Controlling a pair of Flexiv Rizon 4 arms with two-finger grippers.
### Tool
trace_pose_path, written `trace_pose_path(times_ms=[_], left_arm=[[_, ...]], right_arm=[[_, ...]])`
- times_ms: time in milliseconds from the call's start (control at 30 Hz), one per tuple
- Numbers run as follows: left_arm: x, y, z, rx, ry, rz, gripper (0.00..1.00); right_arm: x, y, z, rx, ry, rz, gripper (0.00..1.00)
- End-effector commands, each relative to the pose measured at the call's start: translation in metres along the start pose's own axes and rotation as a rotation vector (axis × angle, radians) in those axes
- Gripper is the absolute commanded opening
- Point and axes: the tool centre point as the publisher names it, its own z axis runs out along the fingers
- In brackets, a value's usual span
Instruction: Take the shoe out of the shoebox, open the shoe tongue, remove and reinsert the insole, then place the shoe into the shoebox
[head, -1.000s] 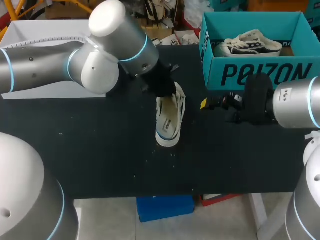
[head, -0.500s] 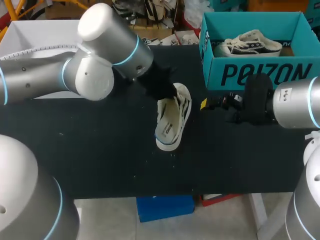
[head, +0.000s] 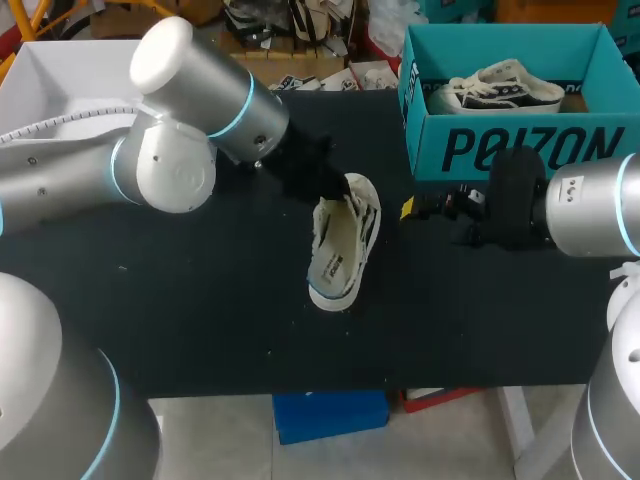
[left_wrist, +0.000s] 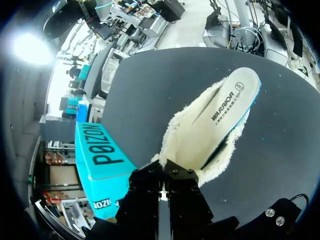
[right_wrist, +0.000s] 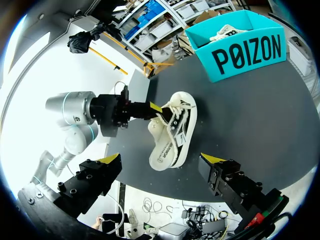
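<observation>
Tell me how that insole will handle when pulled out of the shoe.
Probably floppy and light: the insole is thin. It may snag the shoe, dragging or tipping it.

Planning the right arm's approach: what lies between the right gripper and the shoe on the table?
Nothing: bare table separates the right gripper from the shoe, shown in the head view.
</observation>
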Motion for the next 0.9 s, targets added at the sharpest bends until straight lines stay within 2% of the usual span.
trace_pose_path(times_ms=[33,267,367,500,900], left_arm=[[0.0,-0.002,-0.007,0.02,0.013,-0.004,0.0],[0.003,0.001,-0.01,0.016,0.002,-0.023,0.0],[-0.006,-0.003,-0.019,0.012,-0.044,0.003,0.0],[0.002,0.005,-0.012,0.02,-0.013,-0.03,0.0],[0.008,0.005,-0.012,0.038,-0.068,-0.098,0.0]], right_arm=[[0.001,0.0,0.0,0.0,-0.002,0.0,1.0],[0.001,0.0,0.0,0.0,-0.002,0.0,1.0],[0.001,0.0,0.0,0.0,-0.002,0.0,1.0],[0.001,0.0,0.0,0.0,-0.002,0.0,1.0],[0.001,0.0,0.0,0.0,-0.002,0.0,1.0]])
